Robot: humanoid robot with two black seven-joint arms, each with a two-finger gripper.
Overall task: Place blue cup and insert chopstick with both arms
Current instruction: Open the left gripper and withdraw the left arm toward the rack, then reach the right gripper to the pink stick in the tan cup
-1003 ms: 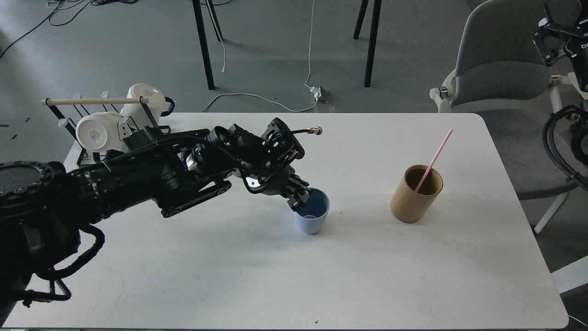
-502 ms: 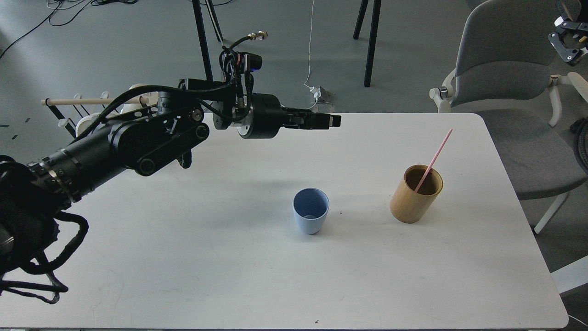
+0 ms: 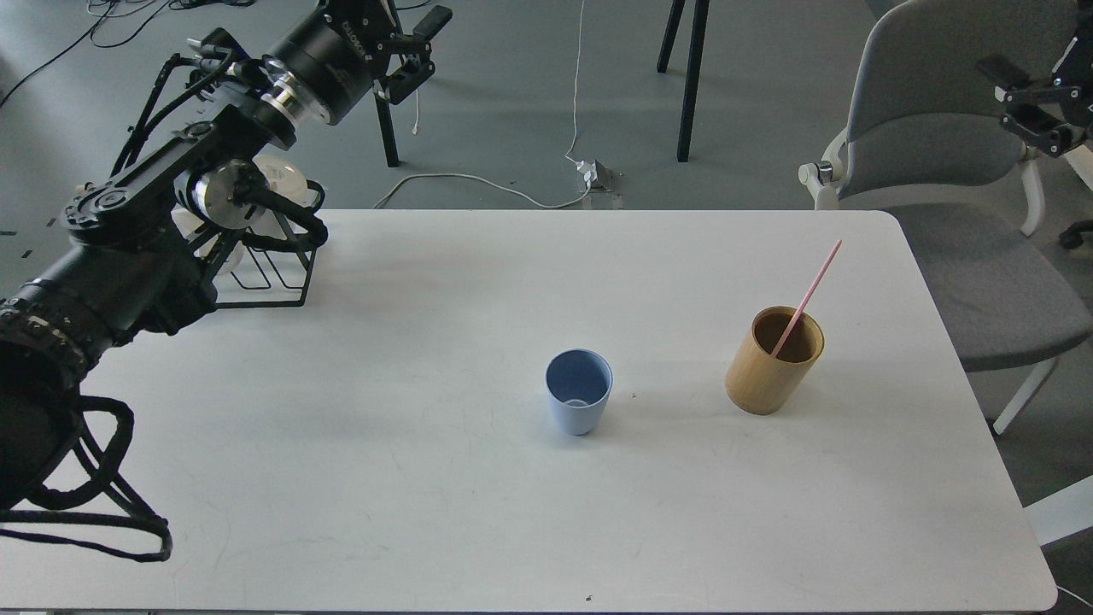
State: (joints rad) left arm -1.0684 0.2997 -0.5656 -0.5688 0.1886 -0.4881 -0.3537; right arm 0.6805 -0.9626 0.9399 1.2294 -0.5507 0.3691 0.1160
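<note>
Grey floor beyond, cables trailing across it, a grey padded chair point(image 3: 948, 145) at the right, and in front a smooth white worktop point(image 3: 427, 478) with rounded corners. Near its middle stands the blue cup point(image 3: 579, 401), matte, tapered, upright, nothing touching it. Just to its right, apart from it, a tan bamboo holder point(image 3: 773, 363) (plain cylinder) with the thin pale-pink chopstick point(image 3: 811, 290) leaning out of it. The left gripper point(image 3: 417, 47) is raised over the floor, fingers apart and empty. The right gripper point(image 3: 1029, 102) sits at the far right; its fingers are too dark to tell.
</note>
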